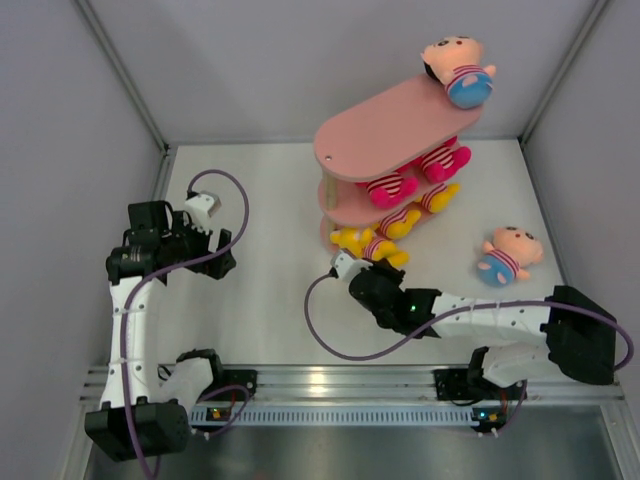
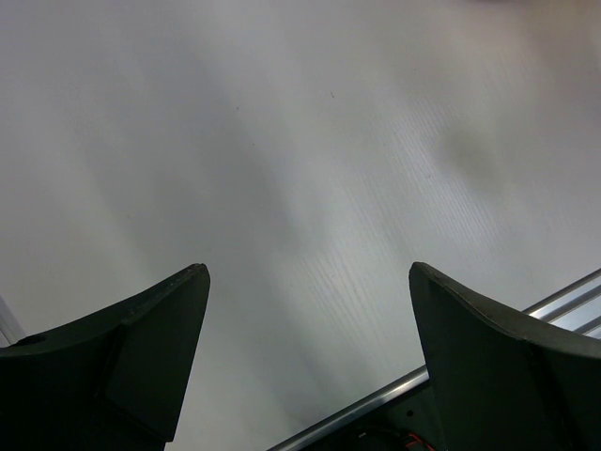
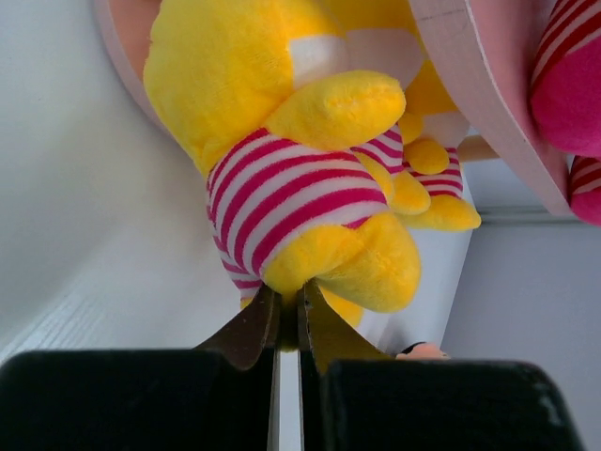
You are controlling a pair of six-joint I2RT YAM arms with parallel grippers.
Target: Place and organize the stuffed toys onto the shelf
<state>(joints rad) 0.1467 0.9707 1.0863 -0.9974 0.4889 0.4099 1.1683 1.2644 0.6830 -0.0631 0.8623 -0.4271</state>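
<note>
white worktop (image 1: 260,200), boxed in by pale grey walls, seen from above. the pink 3-tier shelf (image 1: 385,128) stands at the far centre-right, its long boards running diagonally. top board: 1 peach-headed toy (image 1: 458,68) with a blue bottom lies at the far end, partly over the rim. middle board: 2 hot pink toys (image 1: 420,172) in striped shirts. lowest level: yellow toys (image 1: 425,203), with the near yellow toy (image 1: 368,243) at the shelf's near end. a second peach-headed toy (image 1: 508,254) lies on the worktop to the right of the shelf, apart from it. the right arm (image 1: 470,318) reaches across to the near yellow toy. the left arm (image 1: 130,300) stands at the left, well apart from shelf and toys.

left wrist view: the left fingers (image 2: 150,348) stand wide apart with nothing between them. bare worktop lies below, and a metal rail (image 2: 563,296) crosses the lower right corner.

right wrist view: the right fingers (image 3: 249,329) are drawn together, pinching the yellow underside of the near yellow toy, which wears a red-and-white striped shirt. its head lies against the lowest pink board. whether its weight rests there cannot be told. more yellow plush sits behind it under the next board, and hot pink plush shows at the right edge.
</note>
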